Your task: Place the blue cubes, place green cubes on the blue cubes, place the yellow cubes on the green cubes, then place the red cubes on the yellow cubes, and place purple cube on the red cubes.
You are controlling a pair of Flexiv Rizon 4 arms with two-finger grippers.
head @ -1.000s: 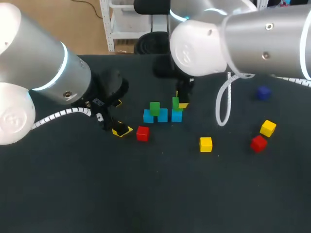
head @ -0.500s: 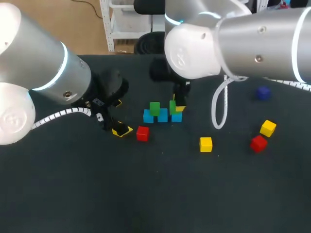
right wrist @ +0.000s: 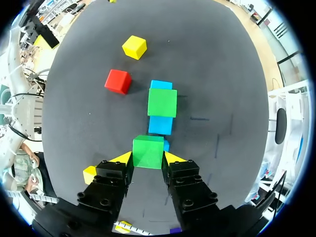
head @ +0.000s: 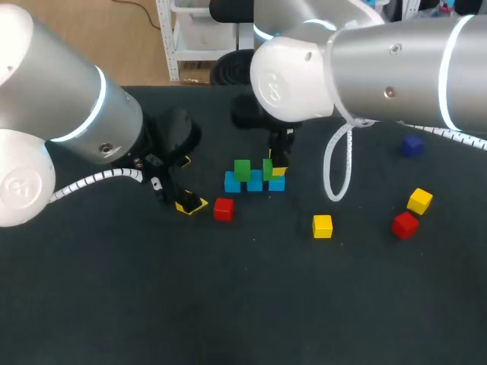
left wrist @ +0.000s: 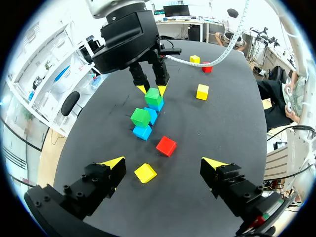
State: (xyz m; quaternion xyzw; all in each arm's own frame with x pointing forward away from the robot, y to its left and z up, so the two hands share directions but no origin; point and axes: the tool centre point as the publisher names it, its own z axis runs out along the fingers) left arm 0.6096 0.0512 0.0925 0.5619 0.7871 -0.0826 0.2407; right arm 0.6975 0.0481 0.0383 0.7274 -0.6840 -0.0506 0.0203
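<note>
No legible text — none anywhere

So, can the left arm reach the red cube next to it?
Probably yes. The left end effector is open, and the red cube lies just ahead of it with nothing on top. A yellow cube beside it might get bumped.

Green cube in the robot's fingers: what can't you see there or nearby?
- Right wrist view: the green cube, held by the right gripper, hides nearly all of the blue cube below; whether they touch cannot be told.
- Head view: the right gripper's fingers cover part of that green cube.
- Head view: the left arm hides at most a small part of the left gripper.
</note>
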